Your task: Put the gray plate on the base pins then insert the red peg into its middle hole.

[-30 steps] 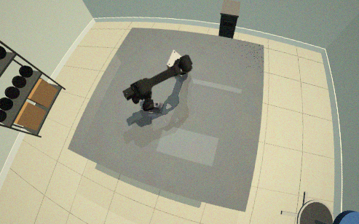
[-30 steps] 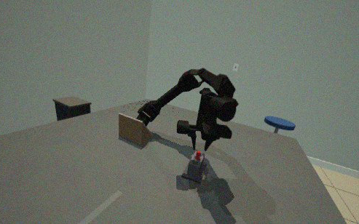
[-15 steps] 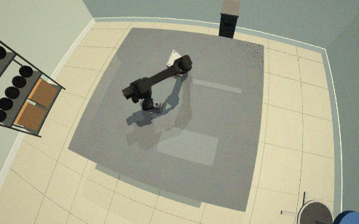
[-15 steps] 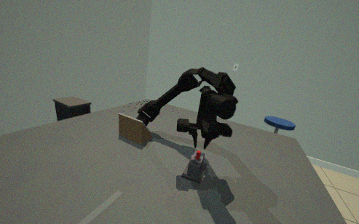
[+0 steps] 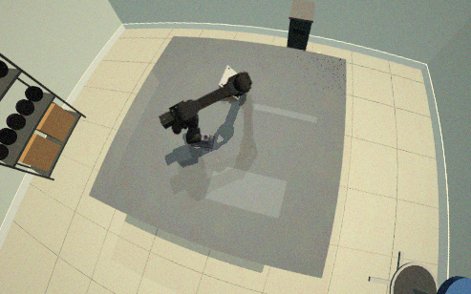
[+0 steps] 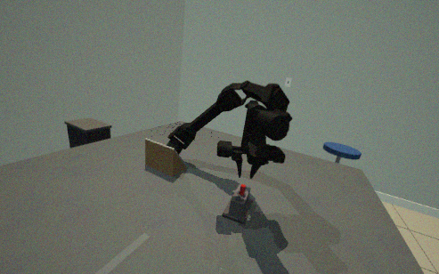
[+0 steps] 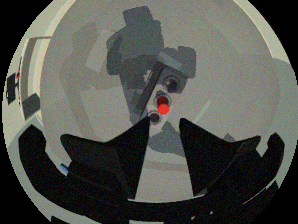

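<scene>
The red peg [image 6: 243,189] [image 7: 163,108] stands in the middle of the gray plate [image 6: 238,194], with a short length showing above it. How deep it sits is hidden. The plate lies on top of the base [image 6: 239,208] [image 7: 151,90] and looks about flat; a round pin or hole shows on each side of the peg in the wrist view. My gripper [image 6: 246,177] [image 7: 164,121] is open and empty, pointing down just above the peg, its fingertips apart and clear of the peg's top. In the top view the arm partly hides the base.
A tan upright board [image 6: 159,157] stands on the gray table [image 6: 65,200] by the arm's mount. The arm's shadow falls across the table around the base. A shelf rack [image 5: 36,136], a dark cabinet [image 6: 88,134] and a blue stool [image 6: 342,150] stand off the table.
</scene>
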`<action>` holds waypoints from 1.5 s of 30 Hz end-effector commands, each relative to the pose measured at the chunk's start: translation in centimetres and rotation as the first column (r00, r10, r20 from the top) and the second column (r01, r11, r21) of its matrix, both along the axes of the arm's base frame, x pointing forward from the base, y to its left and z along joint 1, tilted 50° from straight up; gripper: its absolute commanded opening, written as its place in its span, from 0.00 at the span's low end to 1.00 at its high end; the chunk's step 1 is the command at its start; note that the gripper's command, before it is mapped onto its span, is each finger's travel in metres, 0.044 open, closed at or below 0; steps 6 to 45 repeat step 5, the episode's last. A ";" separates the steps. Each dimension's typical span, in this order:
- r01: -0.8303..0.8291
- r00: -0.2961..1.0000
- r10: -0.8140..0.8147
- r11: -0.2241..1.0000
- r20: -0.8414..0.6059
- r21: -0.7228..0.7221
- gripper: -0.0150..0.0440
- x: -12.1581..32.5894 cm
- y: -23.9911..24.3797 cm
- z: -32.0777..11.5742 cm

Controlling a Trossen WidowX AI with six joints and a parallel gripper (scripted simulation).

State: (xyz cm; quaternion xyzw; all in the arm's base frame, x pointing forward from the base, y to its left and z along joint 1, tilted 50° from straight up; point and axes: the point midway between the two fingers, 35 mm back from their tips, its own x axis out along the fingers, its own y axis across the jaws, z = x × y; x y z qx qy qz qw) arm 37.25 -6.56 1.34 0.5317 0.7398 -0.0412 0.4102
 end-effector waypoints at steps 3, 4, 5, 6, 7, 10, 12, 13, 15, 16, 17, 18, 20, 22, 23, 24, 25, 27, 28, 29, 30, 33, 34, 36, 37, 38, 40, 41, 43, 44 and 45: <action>-0.004 1.000 0.004 1.000 0.001 -0.002 0.51 0.1 -0.3 0.3; -0.004 1.000 0.004 1.000 0.001 -0.002 0.51 0.1 -0.4 0.3; -0.004 1.000 0.004 1.000 0.001 -0.002 0.51 0.1 -0.4 0.4; -0.004 1.000 0.004 1.000 0.001 -0.002 0.51 0.1 -0.4 0.4; -0.004 1.000 0.004 1.000 0.001 -0.002 0.51 0.1 -0.4 0.4; -0.004 1.000 0.004 1.000 0.001 -0.002 0.51 0.1 -0.4 0.4; -0.004 1.000 0.004 1.000 0.001 -0.002 0.51 0.1 -0.4 0.4; -0.004 1.000 0.004 1.000 0.001 -0.002 0.51 0.1 -0.4 0.4; -0.004 1.000 0.004 1.000 0.001 -0.002 0.51 0.1 -0.4 0.4; -0.004 1.000 0.004 1.000 0.001 -0.002 0.51 0.1 -0.4 0.4; -0.004 1.000 0.004 1.000 0.001 -0.002 0.51 0.1 -0.4 0.4; -0.004 1.000 0.004 1.000 0.001 -0.002 0.51 0.1 -0.4 0.4; -0.004 1.000 0.004 1.000 0.001 -0.002 0.51 0.1 -0.4 0.4; -0.004 1.000 0.004 1.000 0.001 -0.002 0.51 0.1 -0.4 0.4; -0.004 1.000 0.004 1.000 0.001 -0.002 0.51 0.1 -0.4 0.4; -0.004 1.000 0.004 1.000 0.001 -0.002 0.51 0.1 -0.4 0.4; -0.004 1.000 0.004 1.000 0.001 -0.002 0.51 0.1 -0.4 0.4; -0.004 1.000 0.004 1.000 0.001 -0.002 0.51 0.1 -0.4 0.4; -0.004 1.000 0.004 1.000 0.001 -0.002 0.51 0.1 -0.4 0.4; -0.004 1.000 0.004 1.000 0.001 -0.002 0.51 0.1 -0.4 0.4; -0.004 1.000 0.004 1.000 0.001 -0.002 0.51 0.1 -0.4 0.4; -0.004 1.000 0.004 1.000 0.001 -0.002 0.51 0.1 -0.4 0.4; -0.004 1.000 0.004 1.000 0.001 -0.002 0.51 0.1 -0.4 0.4; -0.004 1.000 0.004 1.000 0.001 -0.002 0.51 0.1 -0.4 0.4; -0.004 1.000 0.004 1.000 0.001 -0.002 0.51 0.1 -0.4 0.4; -0.004 1.000 0.004 1.000 0.001 -0.002 0.51 0.1 -0.4 0.4; -0.004 1.000 0.004 1.000 0.001 -0.002 0.51 0.1 -0.4 0.4; -0.004 1.000 0.004 1.000 0.001 -0.002 0.51 0.1 -0.4 0.4; -0.004 1.000 0.004 1.000 0.001 -0.002 0.51 0.1 -0.4 0.4; -0.004 1.000 0.004 1.000 0.001 -0.002 0.51 0.1 -0.4 0.4; -0.004 1.000 0.004 1.000 0.001 -0.002 0.51 0.1 -0.4 0.4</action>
